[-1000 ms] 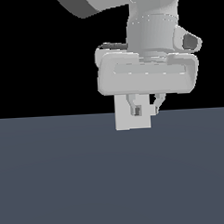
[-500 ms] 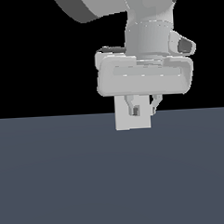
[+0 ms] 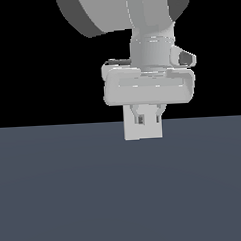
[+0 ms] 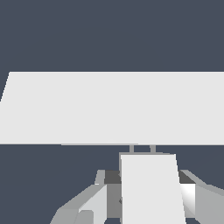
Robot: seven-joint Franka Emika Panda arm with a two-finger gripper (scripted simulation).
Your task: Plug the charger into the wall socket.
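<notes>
My arm hangs straight down above the counter [image 3: 61, 195], pincer [image 4: 148, 197] pinching the charger [image 4: 151, 188], whose two prongs reach the wall socket [image 4: 109, 107] just ahead of the pincer.

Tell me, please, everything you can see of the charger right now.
The charger is a plain, matte white block held between the gripper's fingers. Two thin grey prongs stick out of its front end, reaching the edge of the socket. In the exterior view it is mostly hidden behind the gripper.
</notes>
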